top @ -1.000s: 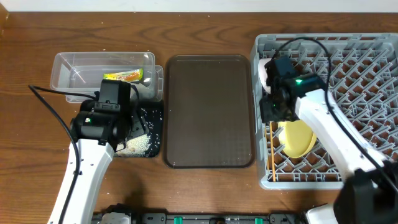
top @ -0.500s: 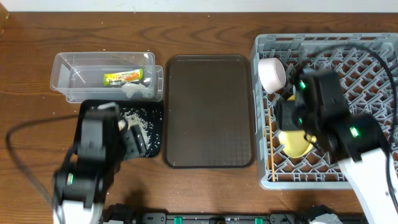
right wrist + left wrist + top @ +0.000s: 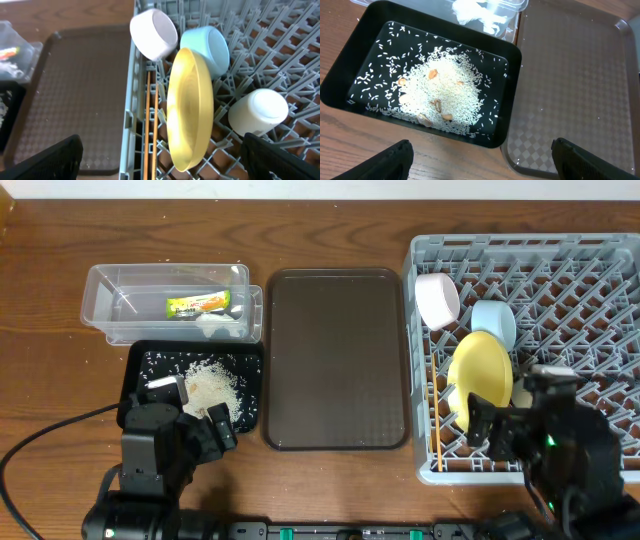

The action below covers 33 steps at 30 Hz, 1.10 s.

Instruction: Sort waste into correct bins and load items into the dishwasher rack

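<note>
We judge the sorting and loading all but done. The glossy yellow-orange-green printed snack wrapper (image 3: pixel 198 304) and the small crumpled white scrap (image 3: pixel 477 12) lie in the clear plastic rectangular tub (image 3: pixel 120 305); the loose white rice-like bits (image 3: pixel 445 95) are heaped, grainy and matte, in the shallow black rectangular tray (image 3: pixel 512 100).

In the large grey plastic pegged rack (image 3: pixel 580 270), the round yellow plate (image 3: pixel 187 107) stands on edge between pegs. The smooth white bowl (image 3: pixel 155 32) and light-blue bowl (image 3: pixel 210 47) are tipped on their sides beside it; the small pale cup (image 3: pixel 257 112) lies on its side; the two thin wooden chopsticks (image 3: pixel 151 125) lie along the rack's left channel.

The left gripper (image 3: pixel 482 160) and right gripper (image 3: pixel 165 162) have their fingers spread wide and hold nothing.

The textured brown serving tray (image 3: pixel 335 360) carries nothing we can see, so the next move likely calls only for parking both arms.
</note>
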Tool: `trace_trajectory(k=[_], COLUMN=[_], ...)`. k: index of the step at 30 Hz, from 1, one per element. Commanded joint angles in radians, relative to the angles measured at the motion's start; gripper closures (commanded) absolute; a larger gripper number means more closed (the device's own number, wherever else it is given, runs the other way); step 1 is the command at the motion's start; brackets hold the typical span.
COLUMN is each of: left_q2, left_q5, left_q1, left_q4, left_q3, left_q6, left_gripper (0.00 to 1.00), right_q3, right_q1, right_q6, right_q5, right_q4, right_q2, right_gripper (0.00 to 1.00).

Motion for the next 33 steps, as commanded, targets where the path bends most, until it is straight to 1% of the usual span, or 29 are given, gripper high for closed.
trace_trajectory(k=[1, 7, 10, 12, 15, 18, 21, 25, 28, 33], left_q2=[-0.004, -0.004, -0.004, -0.004, -0.004, -0.004, -0.004, -0.004, -0.004, -0.004], left_q5=[0.005, 0.005, 0.005, 0.005, 0.005, 0.005, 0.005, 0.005, 0.005, 0.005], left_q1=[0.004, 0.004, 0.004, 0.004, 0.004, 0.004, 0.004, 0.004, 0.004, 0.004], left_q4=[0.001, 0.001, 0.001, 0.001, 0.001, 0.001, 0.001, 0.001, 0.001, 0.001], left_q3=[-0.004, -0.004, -0.004, -0.004, -0.004, -0.004, -0.004, -0.004, -0.004, -0.004], left_q6=[-0.004, -0.005, -0.004, -0.004, -0.004, -0.004, -0.004, -0.004, -0.004, -0.004], left_gripper=[0.09, 0.08, 0.08, 0.08, 0.08, 0.08, 0.08, 0.08, 0.08, 0.08], right_q3=[-0.01, -0.01, -0.01, -0.01, -0.011, -0.024, -0.067, -0.18, -0.302, -0.446], right_q1=[0.0, 0.0, 0.0, 0.0, 0.0, -0.01, -0.075, -0.205, -0.286, -0.307], right_q6=[0.014, 0.013, 0.013, 0.013, -0.004, -0.118, -0.203, -0.278, -0.298, -0.328], right_q5=[0.017, 0.016, 0.019, 0.048, 0.093, 0.102, 0.06, -0.072, -0.135, -0.132], right_q4=[-0.001, -0.026, -0.096, -0.089, -0.032, 0.056, 0.147, 0.294, 0.412, 0.513], right_q2=[-0.017, -0.016, -0.016, -0.016, -0.014, -0.019, -0.042, -0.121, -0.228, -0.365], right_gripper=[0.01, 0.01, 0.01, 0.01, 0.01, 0.01, 0.01, 0.01, 0.01, 0.01])
